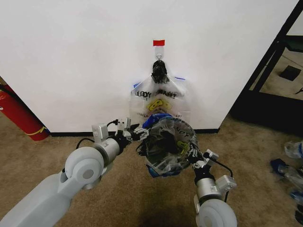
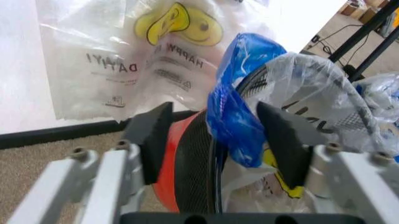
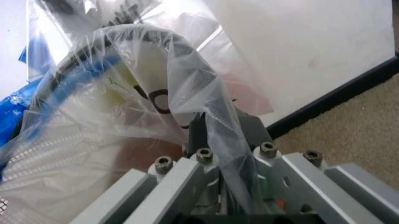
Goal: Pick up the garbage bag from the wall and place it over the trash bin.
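Note:
The garbage bag [image 1: 177,137], clear with black print and blue handles, is draped over the mouth of the small black mesh trash bin [image 1: 163,149], which is held above the carpet in front of the wall [image 1: 71,56]. My left gripper [image 1: 136,133] is at the bin's left rim. In the left wrist view this gripper [image 2: 215,112] is open, its fingers [image 2: 153,137] straddling the mesh rim [image 2: 196,163] and a blue handle [image 2: 240,107]. My right gripper [image 1: 199,163] is at the bin's right rim, and in the right wrist view it [image 3: 221,126] is shut on the bag's plastic [image 3: 206,88].
A bunch of matching bags [image 1: 158,101] hangs from a black knot [image 1: 158,71] under a red tape strip [image 1: 158,42]. A red fire extinguisher [image 1: 21,116] leans at the left. A dark frame [image 1: 274,61] and loose plastic items [image 1: 291,165] are on the right.

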You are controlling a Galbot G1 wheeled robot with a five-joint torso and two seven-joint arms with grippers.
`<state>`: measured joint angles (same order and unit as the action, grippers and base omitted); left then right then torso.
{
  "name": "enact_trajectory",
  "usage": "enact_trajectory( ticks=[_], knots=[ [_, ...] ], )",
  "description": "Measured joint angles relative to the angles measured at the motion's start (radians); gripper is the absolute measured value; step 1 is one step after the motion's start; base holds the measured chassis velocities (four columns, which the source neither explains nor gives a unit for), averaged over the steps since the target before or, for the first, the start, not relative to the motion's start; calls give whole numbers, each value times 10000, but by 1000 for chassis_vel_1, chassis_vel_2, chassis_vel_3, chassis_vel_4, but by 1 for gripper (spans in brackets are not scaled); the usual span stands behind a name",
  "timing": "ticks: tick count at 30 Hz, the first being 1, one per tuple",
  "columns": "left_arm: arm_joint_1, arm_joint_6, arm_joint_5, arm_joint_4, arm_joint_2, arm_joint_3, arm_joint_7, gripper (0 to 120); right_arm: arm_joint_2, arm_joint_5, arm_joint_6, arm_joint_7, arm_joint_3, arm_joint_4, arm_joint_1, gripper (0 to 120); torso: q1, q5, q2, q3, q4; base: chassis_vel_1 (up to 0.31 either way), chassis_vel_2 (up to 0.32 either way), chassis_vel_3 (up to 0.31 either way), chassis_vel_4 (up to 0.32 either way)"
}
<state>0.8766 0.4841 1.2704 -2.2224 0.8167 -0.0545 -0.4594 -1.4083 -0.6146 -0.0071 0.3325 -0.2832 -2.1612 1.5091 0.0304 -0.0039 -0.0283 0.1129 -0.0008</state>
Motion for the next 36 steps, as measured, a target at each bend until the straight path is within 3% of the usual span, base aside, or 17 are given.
enact_trajectory(
  ticks=[3,6,15,29,36],
  knots=[
    [5,0,11,2,6,0,-12,46,-14,-1,0,1,11,0,-3,0,0,0,0,0,0,0,0,0,0],
    [1,-7,52,39,6,-3,-74,29,-38,-1,0,8,35,0,-16,0,0,0,1,0,0,0,0,0,0],
    [-215,-16,65,413,-24,-14,-105,0,1,-78,-3,29,33,-25,6,0,0,0,2,0,-1,0,0,0,0],
    [-681,-50,-83,1836,-482,369,802,0,53,-129,-18,-483,155,-93,179,0,0,0,2,0,-1,0,0,0,0],
    [-170,-199,-210,1818,-543,390,1232,0,46,-543,-145,-409,88,-281,119,0,0,-1,2,0,2,0,0,0,0]
  ],
)
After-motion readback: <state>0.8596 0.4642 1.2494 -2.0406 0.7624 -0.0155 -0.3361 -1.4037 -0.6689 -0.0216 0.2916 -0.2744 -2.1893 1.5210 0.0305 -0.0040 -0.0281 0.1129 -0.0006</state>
